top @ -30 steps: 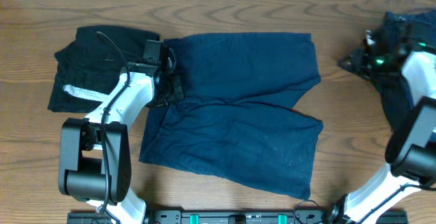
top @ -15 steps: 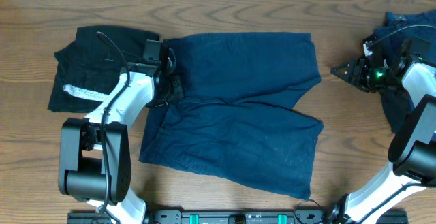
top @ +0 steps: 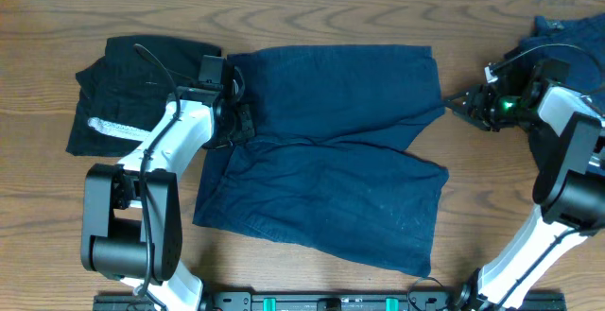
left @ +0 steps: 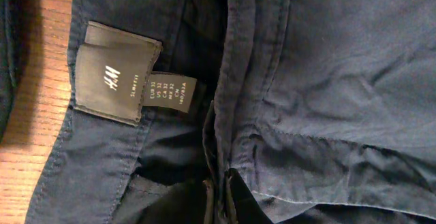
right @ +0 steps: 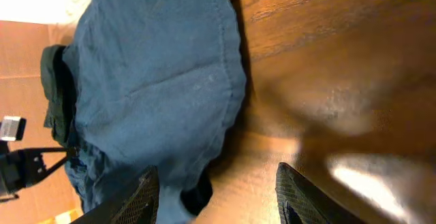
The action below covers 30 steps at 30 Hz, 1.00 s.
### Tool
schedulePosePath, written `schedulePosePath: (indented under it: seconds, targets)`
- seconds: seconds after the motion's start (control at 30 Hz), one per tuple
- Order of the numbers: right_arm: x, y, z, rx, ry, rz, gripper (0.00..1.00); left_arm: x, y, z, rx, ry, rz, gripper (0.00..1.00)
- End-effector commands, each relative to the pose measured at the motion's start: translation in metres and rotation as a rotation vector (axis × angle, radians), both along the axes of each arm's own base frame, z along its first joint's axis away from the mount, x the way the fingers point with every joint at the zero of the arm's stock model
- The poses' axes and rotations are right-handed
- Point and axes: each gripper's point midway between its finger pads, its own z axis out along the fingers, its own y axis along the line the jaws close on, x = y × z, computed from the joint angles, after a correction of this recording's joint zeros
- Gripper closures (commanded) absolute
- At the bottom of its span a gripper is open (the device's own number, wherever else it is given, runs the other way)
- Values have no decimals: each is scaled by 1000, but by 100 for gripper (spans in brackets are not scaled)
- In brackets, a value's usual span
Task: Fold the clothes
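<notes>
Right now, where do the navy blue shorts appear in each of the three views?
Overhead: navy blue shorts spread at the centre of the wooden table.
Left wrist: they fill nearly the whole frame, waistband label at left.
Right wrist: upper left, a hem edge against bare wood.
Shared landmark: the wooden table, visible in all three.

the shorts (top: 331, 150) lie mid-bench (top: 312, 13). a folded piece (top: 118, 94) sits just left of them, and another garment (top: 567, 37) lies at the far right edge. the left pincer (top: 243, 125) is on the shorts' left edge, the right pincer (top: 454, 105) just off their right.
</notes>
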Motion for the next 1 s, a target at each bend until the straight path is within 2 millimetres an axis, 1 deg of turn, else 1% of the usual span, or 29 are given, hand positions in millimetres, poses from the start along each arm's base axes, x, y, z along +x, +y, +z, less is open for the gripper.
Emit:
schedulePosePath:
  seconds: [0.0, 0.13, 0.27, 0.3, 0.33, 0.4, 0.43, 0.5, 0.53, 0.6, 0.67, 0.73, 0.83, 0.93, 0.97]
  targets:
    - [1, 22, -8, 70, 41, 11, 49, -1, 7, -3, 30, 2, 16, 94]
    - [6, 40, -7, 85, 39, 31, 54, -1, 7, -2, 30, 2, 16, 94]
    - [10, 51, -7, 101, 71, 11, 66, -1, 7, -3, 30, 3, 16, 94]
    - [13, 52, -6, 98, 59, 12, 73, -1, 7, -3, 30, 3, 16, 94]
    - [16, 52, -5, 93, 37, 16, 83, -1, 7, -3, 30, 3, 16, 94]
    - [26, 50, -2, 93, 2, 0, 97, -1, 7, -3, 30, 4, 16, 94]
    - [32, 50, 5, 128, -12, -15, 99, -1, 7, -3, 30, 4, 16, 94]
    - [37, 53, 24, 232, -24, -23, 99, -1, 7, -3, 30, 3, 16, 94]
    - [39, 50, 32, 275, -6, -44, 99, -1, 7, -3, 30, 4, 16, 94]
    - [37, 44, 34, 290, 27, -73, 99, -1, 7, -3, 30, 4, 16, 94]
    - [32, 38, 35, 291, 44, -82, 99, -1, 7, -3, 30, 4, 16, 94]
    - [21, 34, 31, 289, 72, -78, 98, -2, 7, -3, 30, 7, 16, 94]
    - [7, 28, 26, 275, 94, -61, 94, -2, 7, -3, 31, 7, 16, 94]
    - [0, 21, 25, 277, 113, -71, 86, -2, 7, -3, 30, 7, 16, 94]
    - [-3, 20, 24, 282, 125, -73, 79, -2, 7, -3, 31, 7, 15, 94]
